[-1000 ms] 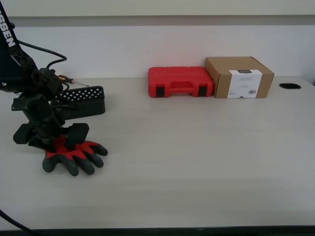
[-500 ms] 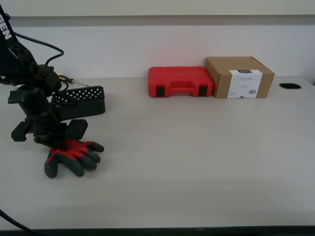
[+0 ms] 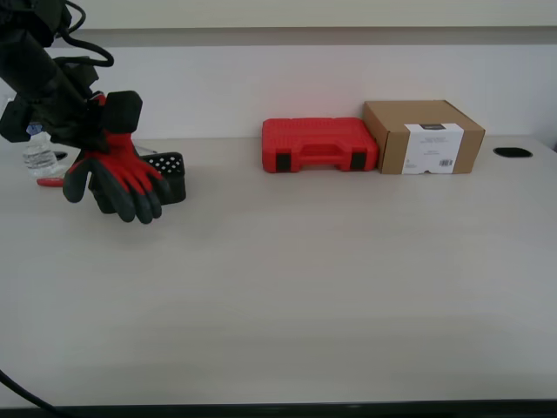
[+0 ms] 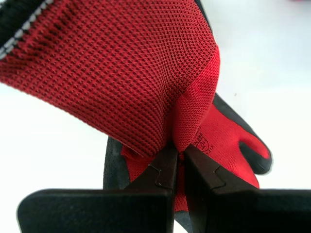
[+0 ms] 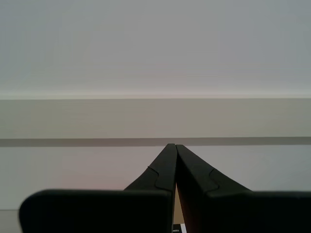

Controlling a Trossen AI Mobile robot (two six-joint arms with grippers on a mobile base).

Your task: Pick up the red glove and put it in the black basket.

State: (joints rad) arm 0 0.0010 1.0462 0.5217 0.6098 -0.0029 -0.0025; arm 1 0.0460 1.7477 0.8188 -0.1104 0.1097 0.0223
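- At the exterior view's far left, a small clear plastic water bottle (image 3: 38, 153) stands on the pale grey surface (image 3: 331, 287).
- My first gripper (image 3: 97, 131) hangs above the surface with its fingers (image 4: 165, 170) pinched tight on a fold of the red knit glove with dark rubber-coated fingers (image 3: 117, 178); the glove dangles clear of the surface.
- The small black perforated plastic basket (image 3: 170, 174) sits just behind the glove (partly hidden by it).
- Further right, by the wall, a red plastic tool case (image 3: 318, 144) touches a brown cardboard box (image 3: 424, 137).
- My second gripper (image 5: 175, 148) faces a blank wall, fingers pressed together on nothing.
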